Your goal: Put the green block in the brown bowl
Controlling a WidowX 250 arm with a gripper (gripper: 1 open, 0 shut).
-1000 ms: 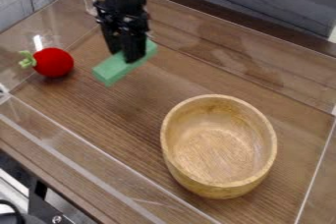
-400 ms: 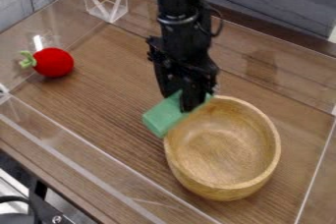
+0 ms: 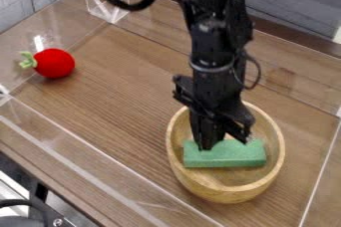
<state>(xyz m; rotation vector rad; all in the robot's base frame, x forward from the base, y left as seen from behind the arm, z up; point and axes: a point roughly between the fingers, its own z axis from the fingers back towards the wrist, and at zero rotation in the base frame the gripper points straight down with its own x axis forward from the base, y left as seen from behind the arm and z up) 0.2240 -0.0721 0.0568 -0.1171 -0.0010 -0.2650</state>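
Observation:
The green block [image 3: 226, 155] is a flat green slab down inside the brown bowl [image 3: 266, 171], a large round wooden bowl at the front right. My gripper [image 3: 213, 139] reaches straight down into the bowl from above. Its dark fingers [image 3: 202, 131] are open over the block's rear left end. The block lies low and nearly level, close to the bowl's floor; whether it touches the floor I cannot tell. The arm hides the bowl's back rim.
A red round fruit with a green stem [image 3: 52, 63] lies at the left on the wooden tabletop [image 3: 107, 112]. A clear plastic wall [image 3: 80, 136] runs along the front and left. A small clear stand [image 3: 104, 5] sits at the back left.
My gripper carried the green block from the table's back left, past the bowl's left rim, and down into the bowl. The fruit has not moved.

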